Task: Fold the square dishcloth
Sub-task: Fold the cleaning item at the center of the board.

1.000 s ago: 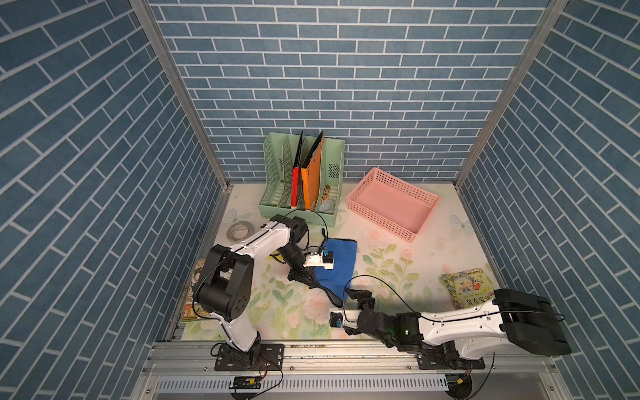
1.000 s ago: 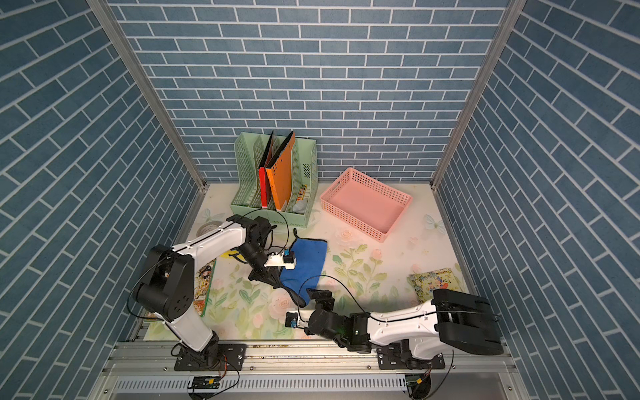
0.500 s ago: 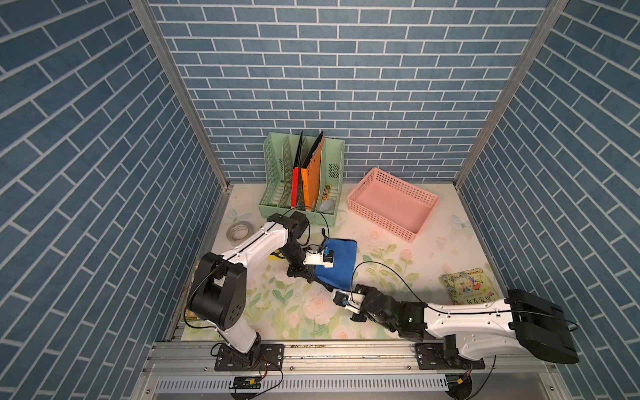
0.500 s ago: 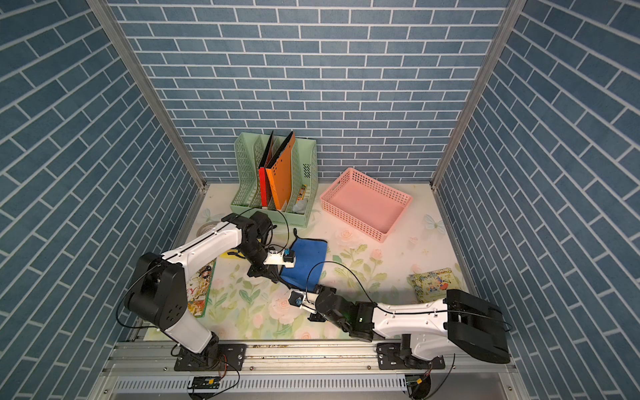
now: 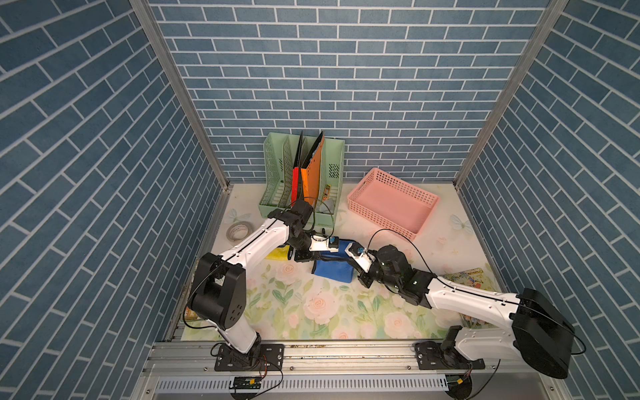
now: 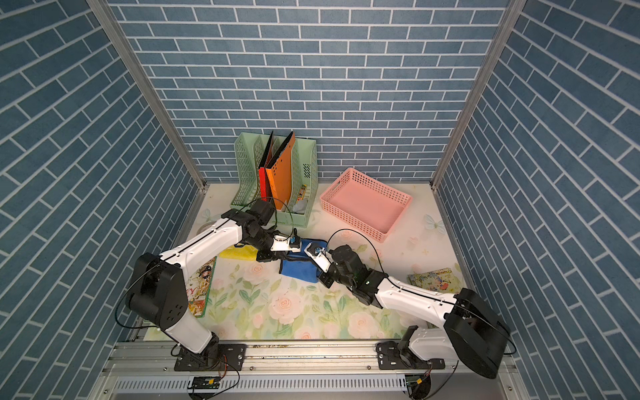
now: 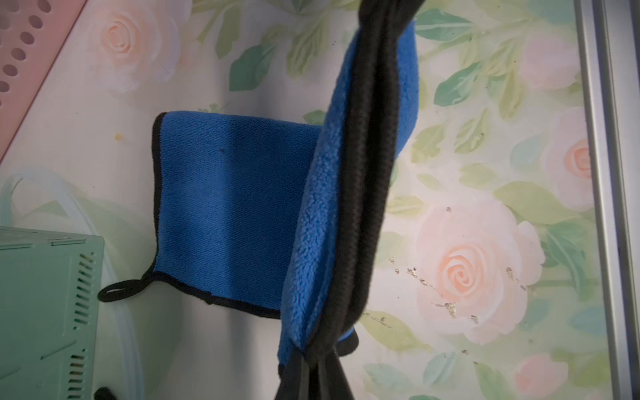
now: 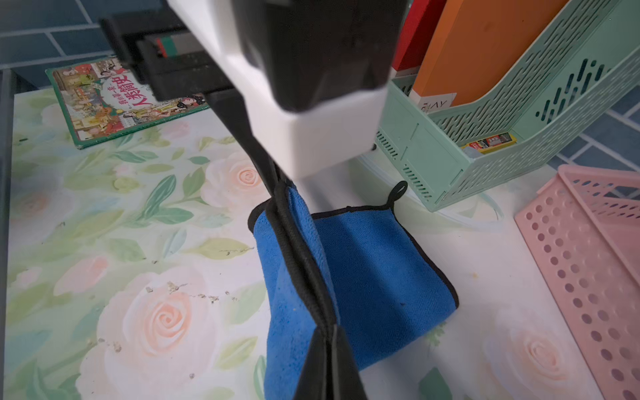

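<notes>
The blue square dishcloth (image 5: 334, 269) with a black hem lies doubled over on the floral table, near the middle in both top views (image 6: 298, 269). Its two hemmed edges are pinched together and lifted into a ridge stretched between my grippers. My left gripper (image 5: 314, 258) is shut on the ridge's left end; in the left wrist view the fingertips (image 7: 313, 356) clamp the bunched hem. My right gripper (image 5: 353, 268) is shut on the right end, and the right wrist view shows it (image 8: 327, 329) closed on the hem. The lower layer (image 7: 225, 207), with its hanging loop (image 8: 398, 190), rests flat.
A green file holder (image 5: 304, 180) stands just behind the left arm, a pink basket (image 5: 393, 204) at the back right. A tape roll (image 5: 239, 230) and a yellow cloth (image 5: 277, 254) lie left. Books lie at right (image 5: 464, 280) and left (image 6: 201, 287).
My right gripper shut on the cloth's front corner, then lifted it and carried it back. The cloth's trailing front corner was drawn in, so the cloth now looks compact.
</notes>
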`<state>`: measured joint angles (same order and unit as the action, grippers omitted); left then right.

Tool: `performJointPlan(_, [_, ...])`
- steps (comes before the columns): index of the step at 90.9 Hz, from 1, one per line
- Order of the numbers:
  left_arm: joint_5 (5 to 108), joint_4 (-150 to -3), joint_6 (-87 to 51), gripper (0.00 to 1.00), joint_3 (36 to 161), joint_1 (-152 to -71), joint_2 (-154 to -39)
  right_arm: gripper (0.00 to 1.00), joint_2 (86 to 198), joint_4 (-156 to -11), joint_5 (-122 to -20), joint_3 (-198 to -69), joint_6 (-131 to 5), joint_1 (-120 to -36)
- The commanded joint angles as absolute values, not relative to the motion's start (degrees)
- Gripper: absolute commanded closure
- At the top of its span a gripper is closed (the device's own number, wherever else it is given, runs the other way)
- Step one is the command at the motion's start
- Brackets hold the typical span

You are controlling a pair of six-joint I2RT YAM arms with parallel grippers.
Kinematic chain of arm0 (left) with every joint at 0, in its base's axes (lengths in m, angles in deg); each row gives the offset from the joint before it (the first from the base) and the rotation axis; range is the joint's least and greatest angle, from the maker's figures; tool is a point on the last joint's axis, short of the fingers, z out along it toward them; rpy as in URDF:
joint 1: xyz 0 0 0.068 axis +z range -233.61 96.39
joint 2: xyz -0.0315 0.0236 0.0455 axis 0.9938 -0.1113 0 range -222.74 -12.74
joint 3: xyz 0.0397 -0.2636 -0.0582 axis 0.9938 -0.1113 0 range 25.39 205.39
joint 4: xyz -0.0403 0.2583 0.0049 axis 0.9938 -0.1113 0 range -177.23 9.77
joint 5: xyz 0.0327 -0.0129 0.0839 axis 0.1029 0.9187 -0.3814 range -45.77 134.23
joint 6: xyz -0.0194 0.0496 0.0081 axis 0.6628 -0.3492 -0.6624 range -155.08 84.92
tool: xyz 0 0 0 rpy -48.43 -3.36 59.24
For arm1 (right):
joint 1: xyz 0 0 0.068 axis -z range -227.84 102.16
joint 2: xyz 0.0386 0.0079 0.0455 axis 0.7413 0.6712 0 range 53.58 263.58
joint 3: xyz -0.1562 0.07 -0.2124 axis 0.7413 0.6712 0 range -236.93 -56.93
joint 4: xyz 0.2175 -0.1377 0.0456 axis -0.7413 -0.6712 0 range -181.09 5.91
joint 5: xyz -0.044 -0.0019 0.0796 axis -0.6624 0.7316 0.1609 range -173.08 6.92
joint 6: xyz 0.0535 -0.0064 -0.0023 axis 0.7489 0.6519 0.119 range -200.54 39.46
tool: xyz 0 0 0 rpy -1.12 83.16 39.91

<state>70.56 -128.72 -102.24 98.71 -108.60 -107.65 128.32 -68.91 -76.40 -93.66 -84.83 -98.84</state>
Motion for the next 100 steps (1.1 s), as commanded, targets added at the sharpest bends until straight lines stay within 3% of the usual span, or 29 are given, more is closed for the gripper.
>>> performJointPlan(1, [67.6,-123.4,-99.8,0.97,99.8,-108.5,-109.1,1.0,131.2,-71.5,-68.0,-95.9,-80.7,-95.4])
performJointPlan(32, [64.2,-118.9,-96.7,0.96,104.7,-108.9,-114.8,1.0,139.8,-74.5,-60.3,-102.5,-79.7,-86.6])
performJointPlan(84, [54.6,-104.7,-91.9,0.94,105.9,-111.7,-124.3,1.0,154.7,-78.3,-58.8,-112.1,-79.3,-80.0])
performJointPlan(100, [50.4,-96.5,-91.0,0.83,101.0,-112.3,-124.0,1.0,157.8,-78.5,-59.5,-113.7,-79.1,-79.5])
